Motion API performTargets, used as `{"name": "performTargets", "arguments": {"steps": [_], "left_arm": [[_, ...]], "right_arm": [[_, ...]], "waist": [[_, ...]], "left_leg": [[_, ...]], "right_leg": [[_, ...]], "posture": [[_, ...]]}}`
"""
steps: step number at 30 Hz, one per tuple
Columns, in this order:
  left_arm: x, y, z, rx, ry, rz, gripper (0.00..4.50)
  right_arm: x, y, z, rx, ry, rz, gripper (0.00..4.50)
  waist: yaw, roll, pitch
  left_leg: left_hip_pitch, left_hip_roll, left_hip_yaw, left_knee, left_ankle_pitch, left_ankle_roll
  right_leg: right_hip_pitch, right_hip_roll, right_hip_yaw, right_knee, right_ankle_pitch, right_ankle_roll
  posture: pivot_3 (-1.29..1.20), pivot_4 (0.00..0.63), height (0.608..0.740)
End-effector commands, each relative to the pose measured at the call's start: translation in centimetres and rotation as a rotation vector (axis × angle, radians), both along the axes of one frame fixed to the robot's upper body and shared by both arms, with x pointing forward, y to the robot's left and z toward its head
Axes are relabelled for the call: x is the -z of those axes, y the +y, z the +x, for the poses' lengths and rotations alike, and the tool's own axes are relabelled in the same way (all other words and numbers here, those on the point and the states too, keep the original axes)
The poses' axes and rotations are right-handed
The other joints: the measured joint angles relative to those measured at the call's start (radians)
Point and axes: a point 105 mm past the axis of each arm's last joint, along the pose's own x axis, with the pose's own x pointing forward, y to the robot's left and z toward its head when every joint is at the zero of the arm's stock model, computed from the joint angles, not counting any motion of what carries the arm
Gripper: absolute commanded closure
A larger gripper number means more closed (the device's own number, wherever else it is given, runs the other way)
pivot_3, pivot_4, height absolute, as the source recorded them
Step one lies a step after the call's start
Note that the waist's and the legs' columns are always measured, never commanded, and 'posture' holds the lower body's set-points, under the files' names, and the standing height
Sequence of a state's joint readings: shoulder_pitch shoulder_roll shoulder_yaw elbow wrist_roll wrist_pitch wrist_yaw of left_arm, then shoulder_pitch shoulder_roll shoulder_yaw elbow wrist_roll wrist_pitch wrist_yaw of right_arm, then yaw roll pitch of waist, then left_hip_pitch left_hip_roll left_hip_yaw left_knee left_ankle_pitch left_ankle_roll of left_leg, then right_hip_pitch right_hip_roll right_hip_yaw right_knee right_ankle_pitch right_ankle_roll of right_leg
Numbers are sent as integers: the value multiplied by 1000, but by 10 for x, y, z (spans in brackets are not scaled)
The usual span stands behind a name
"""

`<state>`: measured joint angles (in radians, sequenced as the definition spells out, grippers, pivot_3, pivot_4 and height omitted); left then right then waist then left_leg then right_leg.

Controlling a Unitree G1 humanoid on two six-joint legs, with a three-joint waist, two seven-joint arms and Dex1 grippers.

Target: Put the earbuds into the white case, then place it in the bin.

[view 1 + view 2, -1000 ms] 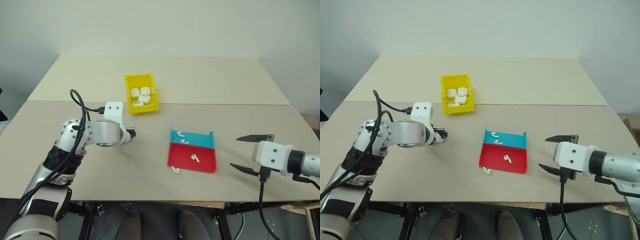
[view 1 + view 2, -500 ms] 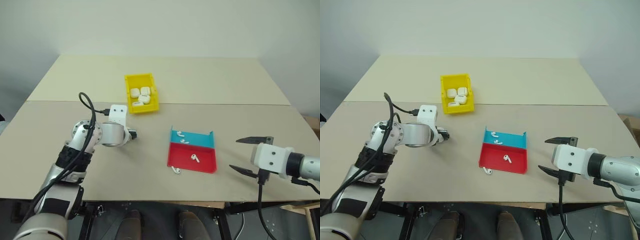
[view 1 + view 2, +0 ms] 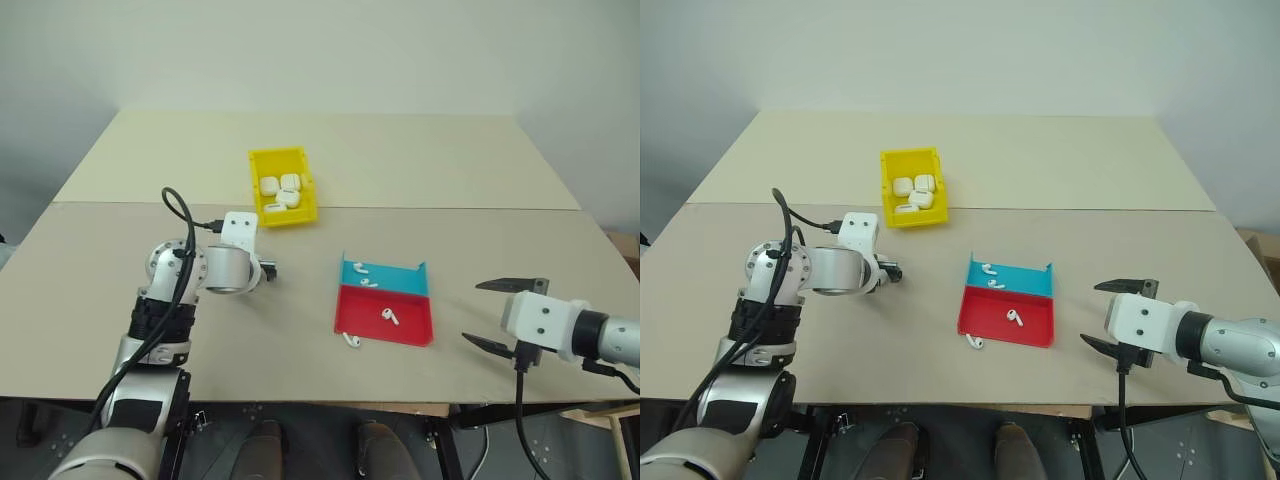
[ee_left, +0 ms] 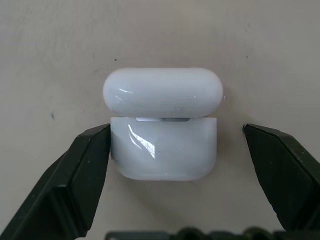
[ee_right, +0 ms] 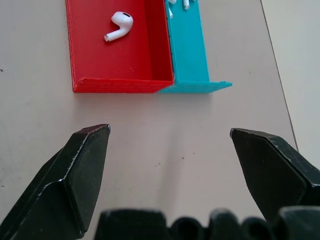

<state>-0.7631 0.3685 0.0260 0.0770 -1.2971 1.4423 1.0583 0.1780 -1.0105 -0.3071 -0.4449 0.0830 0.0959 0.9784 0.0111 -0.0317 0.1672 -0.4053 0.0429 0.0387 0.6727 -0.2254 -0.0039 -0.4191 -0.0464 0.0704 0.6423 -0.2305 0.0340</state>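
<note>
My left elbow has swung inward since a sec ago; left pincer (image 4: 175,150) wide astride white case (image 4: 163,150) on tabletop (image 3: 300,340); I'd centre, then close gently.

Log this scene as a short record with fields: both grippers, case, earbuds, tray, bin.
left gripper: open, fingers on either side of the white case on the table, one finger touching it
white case: lid hinged open
right gripper: open, empty, beside the tray
red-and-blue tray: one earbud in the red half, two in the blue
loose earbud: on the table at the tray's edge
yellow bin: holds several white cases
</note>
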Motion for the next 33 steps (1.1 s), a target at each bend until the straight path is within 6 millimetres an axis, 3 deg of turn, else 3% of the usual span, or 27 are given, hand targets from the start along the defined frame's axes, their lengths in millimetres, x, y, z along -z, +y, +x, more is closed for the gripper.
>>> {"name": "performTargets", "arguments": {"steps": [1,9,13,16,23,27,30,33], "left_arm": [[-2,4,-3,-6,-17,15,0],[0,4,-4,-10,-5,25,0],[3,6,-4,-17,-5,39,706],[0,4,-3,-6,-26,46,1674],[-16,3,0,33,-101,84,1674],[-64,-3,-4,167,-326,192,1674],[-95,-12,-8,304,-584,148,1674],[-108,-23,-20,532,-766,127,1674]], "right_arm": [[-10,1,0,-8,-60,-17,33],[-7,1,1,-5,-54,-29,33],[-6,0,2,5,-56,-30,0],[-5,-1,1,6,-54,-38,0],[-7,-2,4,6,-66,-38,0],[-16,-4,5,9,-80,-44,0],[-27,-2,6,28,-22,-29,0],[-43,9,7,13,28,39,0]], "waist": [[-1,0,0],[-2,0,0],[-2,0,0],[-5,0,0],[-10,0,0],[-15,-1,1],[-23,-1,0],[-29,0,0]], "left_leg": [[0,0,0,0,0,0],[1,0,0,0,0,0],[1,0,0,0,0,0],[1,0,0,0,0,0],[0,0,-1,0,0,0],[-2,0,-1,-1,0,0],[-1,0,0,-3,0,-1],[1,1,1,-5,1,-2]], "right_leg": [[0,0,0,0,0,0],[0,0,0,0,0,0],[1,0,0,0,0,0],[0,0,0,0,0,0],[0,0,0,0,0,0],[-2,0,0,0,0,0],[-2,0,0,-1,0,0],[-2,0,1,-1,0,-1]], "posture": [[0,150,740],[0,150,740],[0,150,740],[0,150,740],[0,150,740],[0,150,740],[0,150,740],[0,150,740]]}}
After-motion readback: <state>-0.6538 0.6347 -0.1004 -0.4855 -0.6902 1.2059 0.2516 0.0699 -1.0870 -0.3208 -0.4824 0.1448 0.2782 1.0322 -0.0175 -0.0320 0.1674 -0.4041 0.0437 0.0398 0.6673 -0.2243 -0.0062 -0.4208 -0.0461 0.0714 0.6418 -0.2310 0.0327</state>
